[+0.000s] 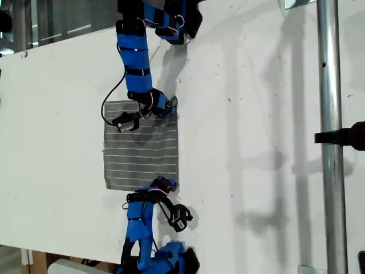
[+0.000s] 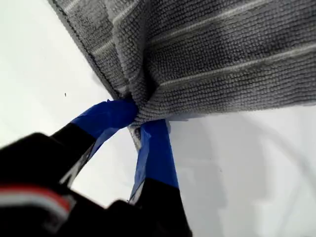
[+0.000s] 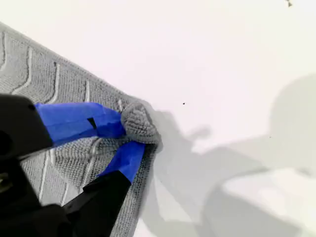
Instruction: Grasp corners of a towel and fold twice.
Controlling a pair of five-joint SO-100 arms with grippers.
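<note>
Pinching two corners of the towel (image 1: 141,154) with both end effectors closed.
My first gripper (image 1: 169,184) (image 2: 138,121) is clamped on the corner (image 2: 143,111) at the exterior view's lower right, reaching in from the bare table (image 1: 256,114). My second gripper (image 1: 170,107) (image 3: 131,133) nips the bunched upper right corner (image 3: 138,121), its arm over the cloth. The towel lies flat, left of the table's middle in the exterior view, with stripes running left to right and its slightly longer side running top to bottom.
</note>
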